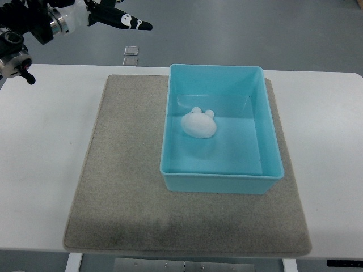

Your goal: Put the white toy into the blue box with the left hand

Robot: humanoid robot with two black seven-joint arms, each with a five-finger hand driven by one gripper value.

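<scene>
The small white rounded plastic toy (199, 123), with two little bumps like ears on its far side, lies inside the light blue rectangular plastic box (270, 136). It rests on the box floor in the far left part, just beside the left wall but not clearly touching it.

The box sits open-topped on a grey-beige felt mat (119, 187), toward the mat's right and far portion, its far wall reaching the mat's far edge. The mat lies flat on the white counter (45, 147), which shows bare on both sides and along the far edge.

The left robot hand (122, 20) is at the top left corner, raised beyond the counter's far edge and well apart from the box. Its black fingers (136, 24) stretch out straight toward the right (with small white markings on them), relaxed and holding nothing. Behind it the black and white wrist and arm segments run to the picture's left edge.

On the grey floor beyond the counter, two small square metal plates (131, 55) sit one behind the other, near the mat's far edge in the view.
</scene>
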